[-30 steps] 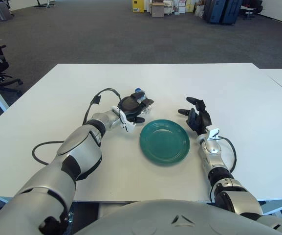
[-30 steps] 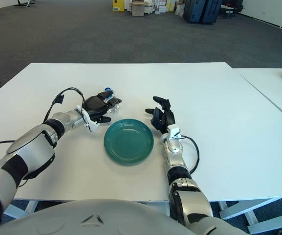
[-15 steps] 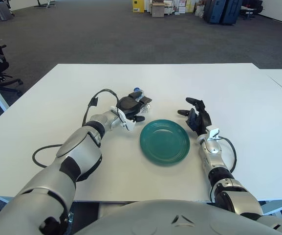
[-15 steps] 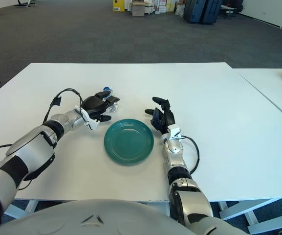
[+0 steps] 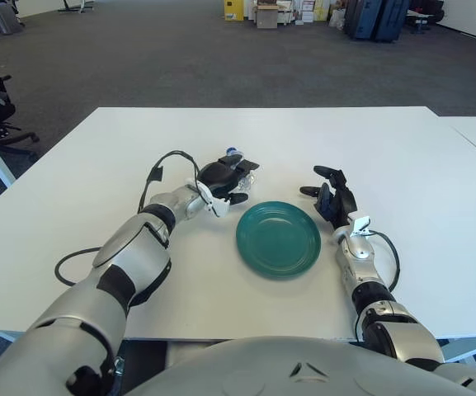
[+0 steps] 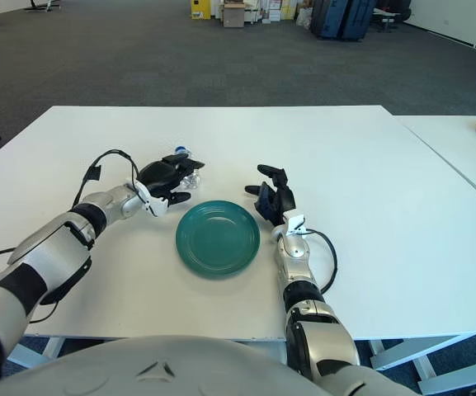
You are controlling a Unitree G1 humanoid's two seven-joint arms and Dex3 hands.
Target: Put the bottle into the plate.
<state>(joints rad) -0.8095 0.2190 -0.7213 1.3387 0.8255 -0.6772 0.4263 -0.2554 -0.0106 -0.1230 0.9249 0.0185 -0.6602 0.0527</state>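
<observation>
A white table (image 5: 221,136) fills the middle of the view, with grey carpet beyond it and boxes and dark cases along the far wall. A black cable (image 5: 73,252) loops on the table well to the left of the plate (image 5: 278,238) and a second black cable arches from the left forearm up toward the hand. A neighbouring white table edge shows far to the right of the plate.

The left hand (image 5: 225,179) is just beyond the plate's left rim, its dark fingers (image 5: 236,198) open and stretched out over the bottle (image 5: 243,167). The bottle is clear, lying roughly on its side, with a blue cap (image 5: 233,152) poking out at the far side of the hand. Whether the bottle touches the table cannot be told, since the hand covers most of it. Nothing lies between the hand and the plate.

The plate is round, dark green, flat on the table near its front centre, with nothing in it.

The right hand (image 5: 330,196) shows just beyond the plate's right rim, close to it, its fingers spread loosely and holding nothing; the white wrist and a short black cable run back from it toward the robot.
</observation>
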